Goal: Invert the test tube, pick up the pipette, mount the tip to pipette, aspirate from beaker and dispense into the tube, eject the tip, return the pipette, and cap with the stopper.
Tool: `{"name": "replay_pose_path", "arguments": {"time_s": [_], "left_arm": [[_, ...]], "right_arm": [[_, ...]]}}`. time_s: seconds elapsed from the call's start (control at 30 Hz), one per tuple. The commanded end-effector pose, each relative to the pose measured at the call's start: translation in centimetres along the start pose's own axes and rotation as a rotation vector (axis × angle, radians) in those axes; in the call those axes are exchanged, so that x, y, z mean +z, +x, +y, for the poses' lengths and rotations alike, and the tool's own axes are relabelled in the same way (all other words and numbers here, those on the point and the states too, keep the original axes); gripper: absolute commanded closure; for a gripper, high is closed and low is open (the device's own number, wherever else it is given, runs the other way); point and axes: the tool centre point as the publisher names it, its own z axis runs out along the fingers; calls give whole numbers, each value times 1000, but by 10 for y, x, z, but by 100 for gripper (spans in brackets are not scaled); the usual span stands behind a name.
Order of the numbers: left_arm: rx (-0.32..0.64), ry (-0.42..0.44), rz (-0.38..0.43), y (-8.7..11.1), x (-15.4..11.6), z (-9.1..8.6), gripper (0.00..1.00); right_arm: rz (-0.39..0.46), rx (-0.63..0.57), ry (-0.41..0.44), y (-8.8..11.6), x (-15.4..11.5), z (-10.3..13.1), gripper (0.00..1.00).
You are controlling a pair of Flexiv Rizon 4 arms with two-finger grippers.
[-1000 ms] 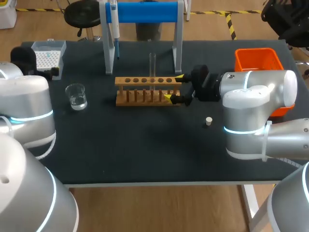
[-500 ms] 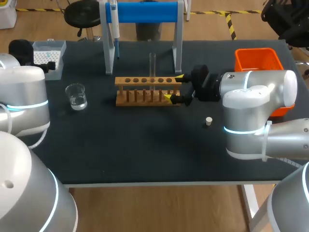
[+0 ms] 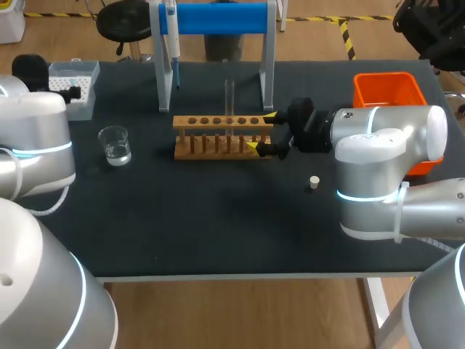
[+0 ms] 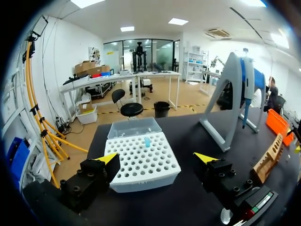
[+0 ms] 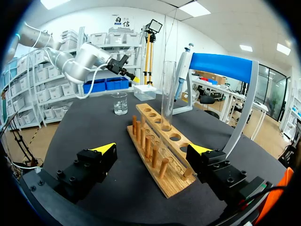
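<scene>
Clear glass test tube (image 3: pixel 229 98) stands upright in the brown wooden rack (image 3: pixel 218 138), upper centre of the head view (right gripper (image 3: pixel 261 131) and left gripper (image 4: pixel 156 158) both released).

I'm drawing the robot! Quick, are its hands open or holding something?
Left hand: open, holding nothing.
Right hand: open, holding nothing.

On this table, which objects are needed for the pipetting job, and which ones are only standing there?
Needed for the job: test tube, pipette, tip box, beaker, stopper.

Not named in the job: wooden rack, pipette stand, orange bin (perhaps for ejected tips).
</scene>
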Motion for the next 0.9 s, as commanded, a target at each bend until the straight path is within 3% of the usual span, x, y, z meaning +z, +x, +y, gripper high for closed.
{"name": "replay_pose_path", "arguments": {"time_s": [0.03, 0.4, 0.9], "left_arm": [[1, 10, 2, -4, 14, 0, 0], [-4, 17, 9, -12, 30, -2, 0], [-3, 24, -8, -15, 30, -4, 0]], "right_arm": [[0, 0, 0, 0, 1, 0, 0], [0, 0, 0, 0, 1, 0, 0], [0, 0, 0, 0, 1, 0, 0]]}}
